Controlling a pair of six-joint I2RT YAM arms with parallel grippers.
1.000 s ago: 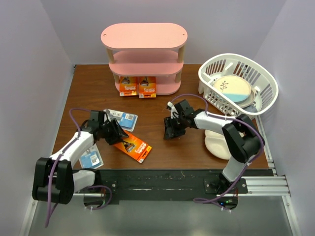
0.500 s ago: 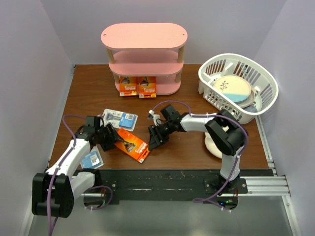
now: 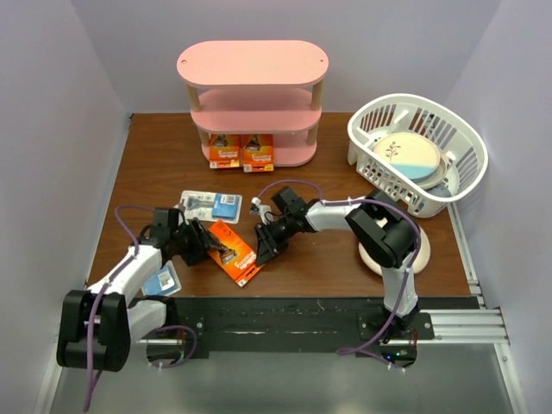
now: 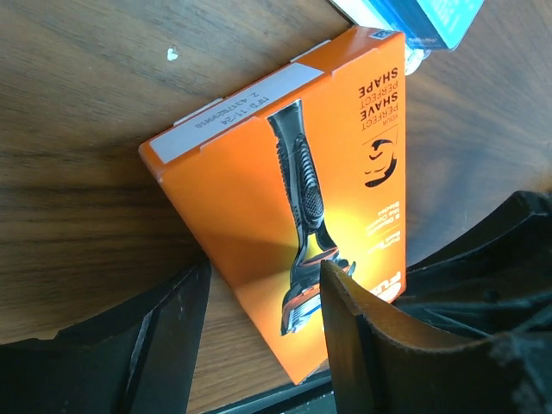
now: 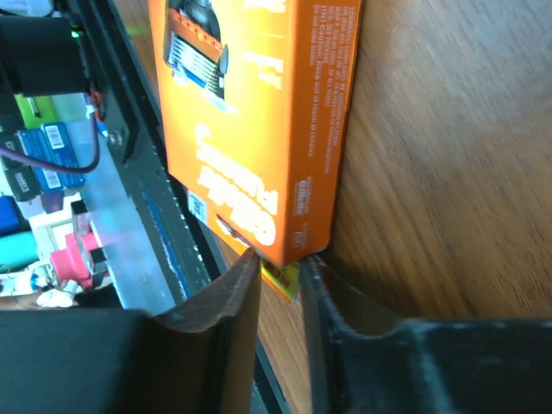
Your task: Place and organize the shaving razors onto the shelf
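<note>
The pink three-tier shelf (image 3: pixel 252 95) stands at the back, with two orange razor packs (image 3: pixel 240 151) on its bottom board. A third orange pack (image 3: pixel 235 253) lies on the table between my grippers. My left gripper (image 3: pixel 200 246) is open; in the left wrist view the pack's (image 4: pixel 285 172) near corner sits between its spread fingers (image 4: pixel 259 345). My right gripper (image 3: pixel 261 248) is shut on the pack's opposite corner (image 5: pixel 250 103), with the fingers (image 5: pixel 280 276) pinching it. One white-and-blue blister card (image 3: pixel 214 205) lies behind the pack, another (image 3: pixel 161 280) by the left arm.
A white slatted basket (image 3: pixel 470 164) with a round plate (image 3: pixel 405 157) stands at the right. A pale flat dish (image 3: pixel 379 252) lies under the right arm. The table's black front rail (image 3: pixel 285 310) is just below the pack.
My right gripper has swung left across the table and closed on the orange pack's corner. The pack has turned more end-on. My left gripper has shifted only slightly.
</note>
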